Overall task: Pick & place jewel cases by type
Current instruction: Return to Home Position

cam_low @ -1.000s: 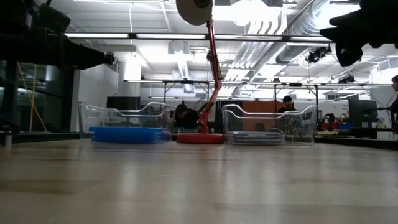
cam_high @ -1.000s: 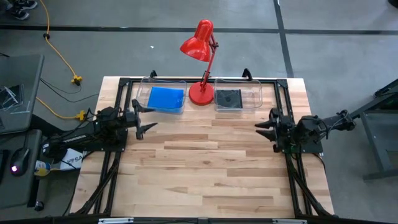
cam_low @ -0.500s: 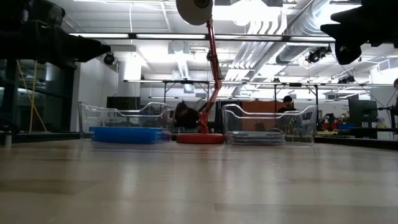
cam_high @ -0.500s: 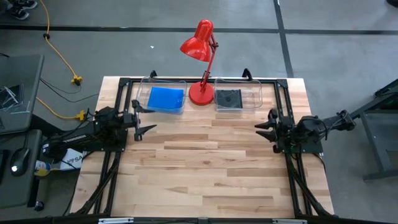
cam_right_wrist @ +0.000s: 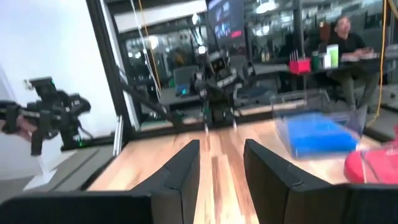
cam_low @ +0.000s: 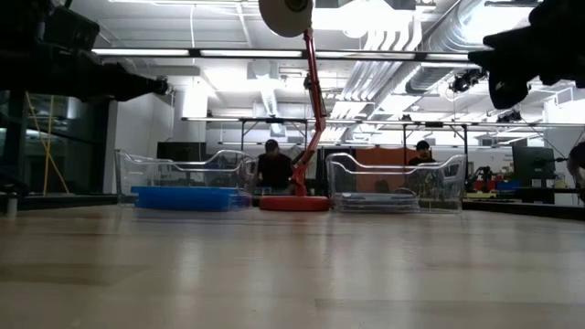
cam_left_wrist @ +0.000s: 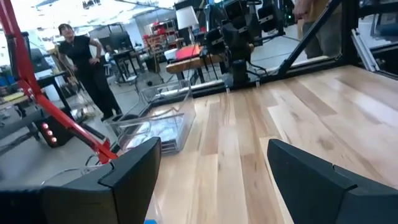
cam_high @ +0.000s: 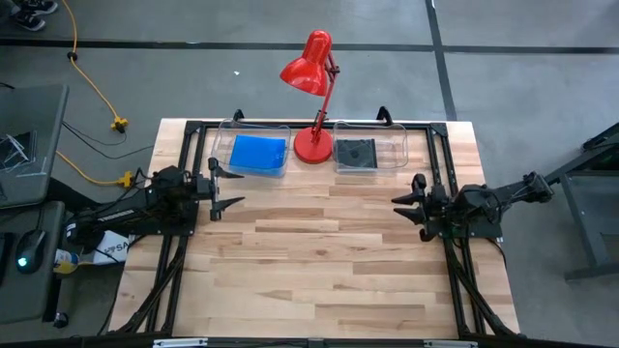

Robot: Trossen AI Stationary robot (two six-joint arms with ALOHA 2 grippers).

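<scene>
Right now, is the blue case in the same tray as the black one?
No, the blue case lies in the left tray, the black case in the right tray.

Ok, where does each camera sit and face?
High: overhead, looking straight down; table, left gripper, right gripper show.
Low: table height, facing left bin, lamp, right bin; left arm, right arm above.
Left wrist: past its open fingers toward the right arm.
Right wrist: past its open fingers toward the left arm.
Shared: high and low show both bins.

Blue cases flat, left tray; black cases, right tray.
</scene>
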